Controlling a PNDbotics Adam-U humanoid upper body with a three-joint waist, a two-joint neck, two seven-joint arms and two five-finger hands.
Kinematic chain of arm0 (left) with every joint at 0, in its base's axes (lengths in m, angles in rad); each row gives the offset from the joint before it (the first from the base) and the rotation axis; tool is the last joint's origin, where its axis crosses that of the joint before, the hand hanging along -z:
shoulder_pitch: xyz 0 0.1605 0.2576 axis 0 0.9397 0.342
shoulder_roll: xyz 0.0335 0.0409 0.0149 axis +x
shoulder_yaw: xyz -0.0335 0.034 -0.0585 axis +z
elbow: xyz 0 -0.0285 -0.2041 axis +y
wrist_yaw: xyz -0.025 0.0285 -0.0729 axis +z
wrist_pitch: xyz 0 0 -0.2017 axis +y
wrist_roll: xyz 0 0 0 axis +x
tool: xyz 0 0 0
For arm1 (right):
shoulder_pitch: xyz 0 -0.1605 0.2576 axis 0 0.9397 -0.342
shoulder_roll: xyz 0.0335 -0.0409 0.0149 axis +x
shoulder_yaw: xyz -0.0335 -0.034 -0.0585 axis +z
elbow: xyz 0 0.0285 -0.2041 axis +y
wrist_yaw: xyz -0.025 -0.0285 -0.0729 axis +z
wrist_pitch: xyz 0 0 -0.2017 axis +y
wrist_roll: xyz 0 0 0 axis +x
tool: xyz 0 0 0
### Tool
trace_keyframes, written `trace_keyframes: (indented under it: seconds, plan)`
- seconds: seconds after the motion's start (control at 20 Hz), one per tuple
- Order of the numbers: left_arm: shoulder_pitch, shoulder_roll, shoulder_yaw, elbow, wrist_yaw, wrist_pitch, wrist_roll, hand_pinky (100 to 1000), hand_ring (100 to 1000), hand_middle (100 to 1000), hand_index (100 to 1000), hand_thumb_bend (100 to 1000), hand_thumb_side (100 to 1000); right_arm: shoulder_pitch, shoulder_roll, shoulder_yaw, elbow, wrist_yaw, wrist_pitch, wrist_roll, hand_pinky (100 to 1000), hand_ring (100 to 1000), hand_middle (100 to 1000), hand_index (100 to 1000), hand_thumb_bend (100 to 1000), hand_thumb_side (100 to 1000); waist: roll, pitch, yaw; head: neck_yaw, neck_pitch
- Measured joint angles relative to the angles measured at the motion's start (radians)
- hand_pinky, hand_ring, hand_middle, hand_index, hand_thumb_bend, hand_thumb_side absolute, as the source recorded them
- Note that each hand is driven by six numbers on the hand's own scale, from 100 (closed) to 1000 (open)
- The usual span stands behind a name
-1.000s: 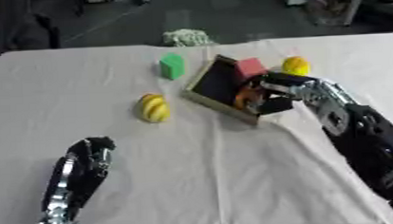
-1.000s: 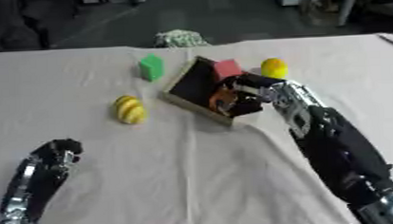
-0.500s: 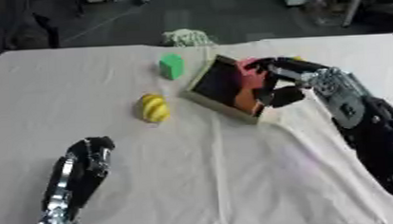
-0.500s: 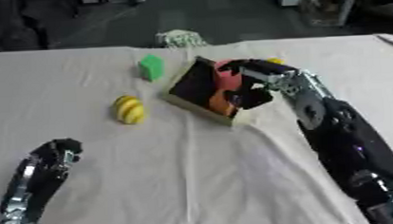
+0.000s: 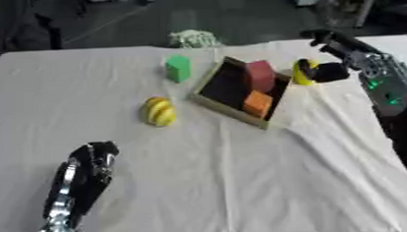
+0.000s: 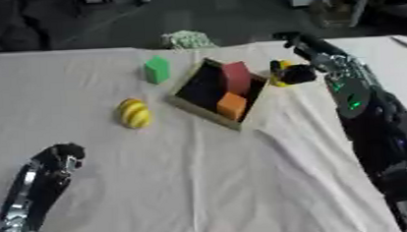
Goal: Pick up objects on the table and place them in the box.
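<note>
**Right hand at the yellow ball beside the box**

The right hand's [image 5: 332,71] fingers are open above the yellow ball [image 5: 302,72], just outside the box's [image 5: 208,97] right rim, near the desk's [image 5: 244,185] far edge. Its arm reaches in from the right. Inside the box sit a red block [image 5: 260,75] and an orange block [image 5: 258,103]. A green block [image 5: 178,68] and a yellow striped fruit [image 5: 158,111] lie left of it, open cloth around them. The left hand [image 5: 92,159] rests at the lower left, fingers curled, holding nothing.
</note>
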Motion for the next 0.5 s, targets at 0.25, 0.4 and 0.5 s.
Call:
trace_keyframes:
  seconds: [0.25,0.4,0.5]
  plan:
    - [-0.003,0.001,-0.002,0.000,0.000,0.002,-0.004,714,700,627,571,122,582,-0.016,0.003,-0.034,0.115,0.035,0.084,-0.084,865,926,948,992,100,342,0.003,0.006,0.030,-0.016,0.000]
    - [-0.008,0.001,-0.008,-0.003,0.000,0.003,-0.009,714,700,627,571,122,581,-0.015,0.010,-0.032,0.154,0.033,0.138,-0.138,864,922,940,989,100,377,0.007,0.013,0.052,-0.032,0.000]
    - [-0.011,0.005,-0.012,-0.007,0.000,0.004,-0.013,715,700,627,571,122,581,-0.015,0.013,-0.026,0.171,0.024,0.174,-0.174,862,919,935,985,100,378,0.007,0.016,0.063,-0.041,0.000]
